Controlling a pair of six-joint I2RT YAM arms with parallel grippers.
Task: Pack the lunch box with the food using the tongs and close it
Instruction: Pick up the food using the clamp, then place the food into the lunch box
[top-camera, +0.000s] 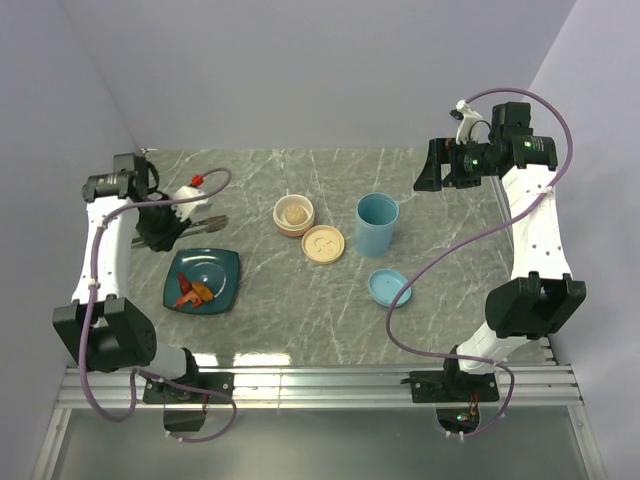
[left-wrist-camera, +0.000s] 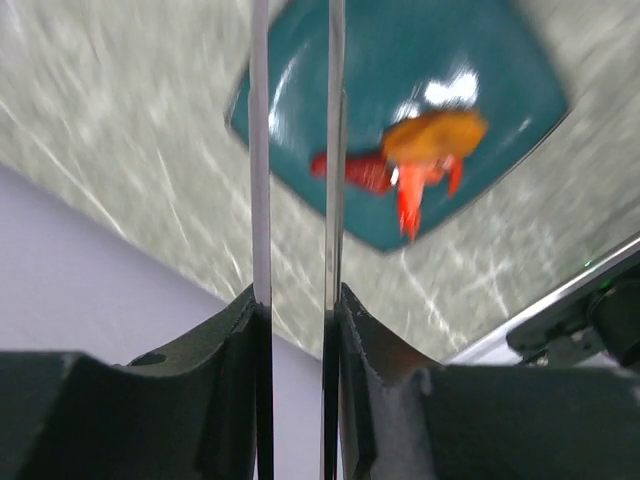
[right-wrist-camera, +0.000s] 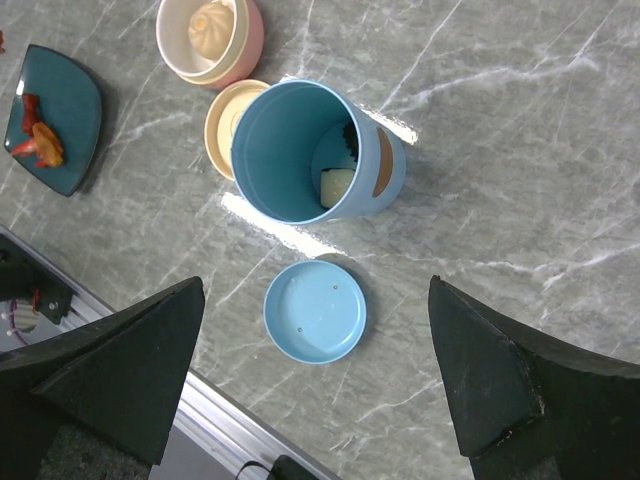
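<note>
Your left end effector (left-wrist-camera: 297, 300) is clamped on the tongs (left-wrist-camera: 260, 150). Both fingers (left-wrist-camera: 225, 345) press the outer faces of the two thin arms, which run near-parallel w/ a narrow gap between them. In the left wrist view the tong arms cross in front of the left part of the teal plate (left-wrist-camera: 500, 70). Their tips run out of frame, so you can't tell if they touch anything. The red-orange shrimp pieces (left-wrist-camera: 425, 160) lie bunched on the plate, partly behind the right tong arm & mostly to the right of it. The plate sits on the tabletop (top-camera: 300, 310) near the left arm. Your right end effector (top-camera: 430, 170) hangs over the far right, fingers wide apart, holding nothing. Its wrist view shows the blue container (right-wrist-camera: 290, 110) upright & open, w/ a pale bit and a dark bit at the bottom. The blue lid (right-wrist-camera: 315, 311) lies flat near it, not touching. The beige ball (right-wrist-camera: 212, 22) sits in the pink bowl (right-wrist-camera: 248, 45), and the cream lid (right-wrist-camera: 222, 125) lies just beside that bowl.
</note>
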